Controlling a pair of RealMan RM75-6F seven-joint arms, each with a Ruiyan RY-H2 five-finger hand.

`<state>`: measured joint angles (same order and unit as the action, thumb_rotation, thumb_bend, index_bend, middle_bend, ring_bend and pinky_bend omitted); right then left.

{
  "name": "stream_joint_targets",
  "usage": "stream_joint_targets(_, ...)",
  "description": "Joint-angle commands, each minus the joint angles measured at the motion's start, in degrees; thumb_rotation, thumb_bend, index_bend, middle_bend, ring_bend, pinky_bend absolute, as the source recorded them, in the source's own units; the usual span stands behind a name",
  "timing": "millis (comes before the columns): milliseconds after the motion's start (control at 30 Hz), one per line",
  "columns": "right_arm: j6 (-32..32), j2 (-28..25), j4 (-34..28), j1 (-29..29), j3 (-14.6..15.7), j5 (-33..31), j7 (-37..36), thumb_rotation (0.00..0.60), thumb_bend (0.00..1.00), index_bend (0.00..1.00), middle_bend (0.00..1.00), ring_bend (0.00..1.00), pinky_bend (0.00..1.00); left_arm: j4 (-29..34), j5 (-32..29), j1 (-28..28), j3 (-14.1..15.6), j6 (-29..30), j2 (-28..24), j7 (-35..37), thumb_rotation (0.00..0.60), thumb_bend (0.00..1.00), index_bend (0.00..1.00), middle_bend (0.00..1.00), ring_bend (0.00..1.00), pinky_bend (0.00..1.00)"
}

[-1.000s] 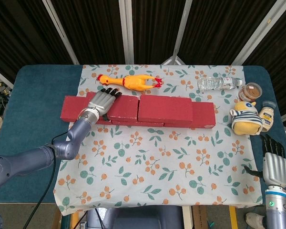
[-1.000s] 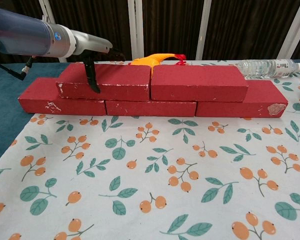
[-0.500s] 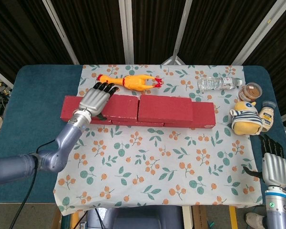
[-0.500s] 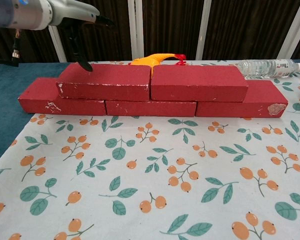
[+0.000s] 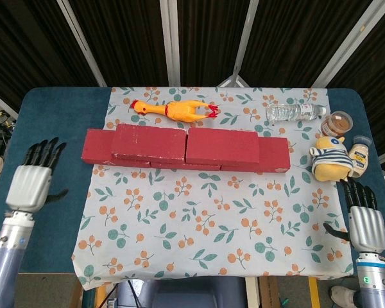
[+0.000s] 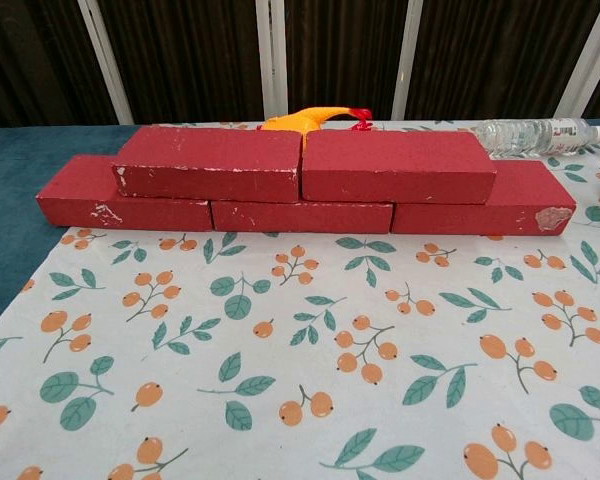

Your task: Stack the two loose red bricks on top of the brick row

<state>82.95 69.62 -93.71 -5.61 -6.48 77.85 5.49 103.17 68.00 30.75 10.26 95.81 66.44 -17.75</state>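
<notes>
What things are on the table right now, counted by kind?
Red bricks: 5
Rubber chicken: 1
Water bottle: 1
Jar: 1
Sauce bottle: 1
Plush toy: 1
Total: 10

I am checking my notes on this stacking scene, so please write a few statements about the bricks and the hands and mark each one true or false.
1. Two red bricks lie side by side on top of the brick row. True: the upper left brick and the upper right brick meet end to end.
2. The left hand rests on a brick. False: it is off to the left over the blue table, holding nothing.
3. The right hand holds the water bottle. False: it is empty, fingers apart.
4. The rubber chicken lies behind the bricks. True.
</notes>
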Motion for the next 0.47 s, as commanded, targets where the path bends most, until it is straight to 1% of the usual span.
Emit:
stream_joint_targets(33,0.21,-0.04,-0.15,0.13,0.25,0.55,-0.17,0.6,0.06,0.0,0.03,0.0,0.0,-6.16,4.84,-7.91,2.83,5.67,3.67,3.66,0.6,0.0,0.01,0.0,0.0,0.09)
stream_joint_targets(167,0.56,-0.32,-0.23,0.25,0.5,1.46,-0.36,0.6,0.06,0.0,0.03,0.0,0.0,-9.45,6.34,-11.18,2.19,5.38,5.74,5.2,0.6,0.0,0.01,0.0,0.0,0.09)
stream_joint_targets(233,0.69,-0.4,-0.27,0.28,0.54,1.74,-0.43,0.6,0.06,0.0,0.03,0.0,0.0,-9.83,7.0,-11.59,1.74,4.79,5.67,5.09,0.6,0.0,0.01,0.0,0.0,0.09)
stream_joint_targets(367,1.07,-0.29,-0.12,0.31,0.64,2.37,-0.04,0.6,0.06,0.0,0.03,0.0,0.0,-10.68,9.01,-13.13,0.31,5.54,6.04,5.75,0.6,0.0,0.02,0.0,0.0,0.09)
stream_joint_targets(467,1.2,0.04,0.01,0.21,0.65,2.7,0.53,0.6,0.06,0.0,0.03,0.0,0.0,-11.05,9.09,-14.06,-0.79,4.8,6.11,5.17,0.6,0.0,0.02,0.0,0.0,0.09)
